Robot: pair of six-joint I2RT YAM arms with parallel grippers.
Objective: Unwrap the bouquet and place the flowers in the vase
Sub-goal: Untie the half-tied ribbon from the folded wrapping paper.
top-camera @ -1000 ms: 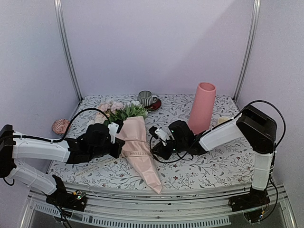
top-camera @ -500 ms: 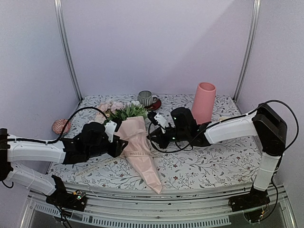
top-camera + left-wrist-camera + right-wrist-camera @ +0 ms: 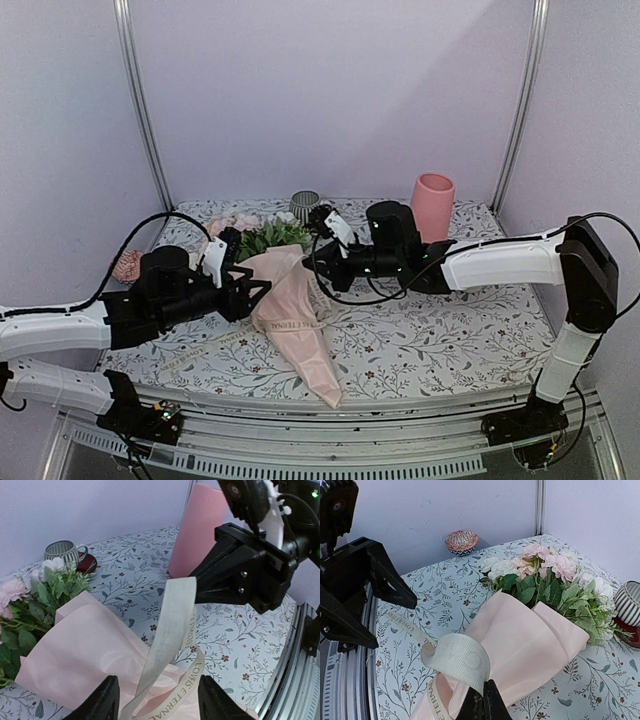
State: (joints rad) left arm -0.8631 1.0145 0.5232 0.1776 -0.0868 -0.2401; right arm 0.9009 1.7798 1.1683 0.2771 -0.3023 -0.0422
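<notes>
The bouquet (image 3: 292, 325) lies on the table in pale pink paper (image 3: 530, 640), its flowers (image 3: 265, 235) pointing to the back. My right gripper (image 3: 484, 706) is shut on the cream ribbon (image 3: 462, 660) and holds a curl of it just above the paper. In the top view the right gripper (image 3: 322, 276) sits at the wrap's right edge. On the left side of the wrap my left gripper (image 3: 258, 292) is open; the ribbon (image 3: 172, 625) rises between its fingers (image 3: 107, 702) untouched. The pink vase (image 3: 432, 205) stands upright at the back right.
A striped mug (image 3: 304, 203) on a red saucer stands behind the flowers. Off the table's left edge sits a small patterned bowl (image 3: 126, 265). A loose ribbon tail (image 3: 215, 345) trails over the floral tablecloth toward the front left. The right arm stretches in front of the vase.
My left gripper has opened and risen. My right gripper closed on the ribbon and carried it up and toward the back.
</notes>
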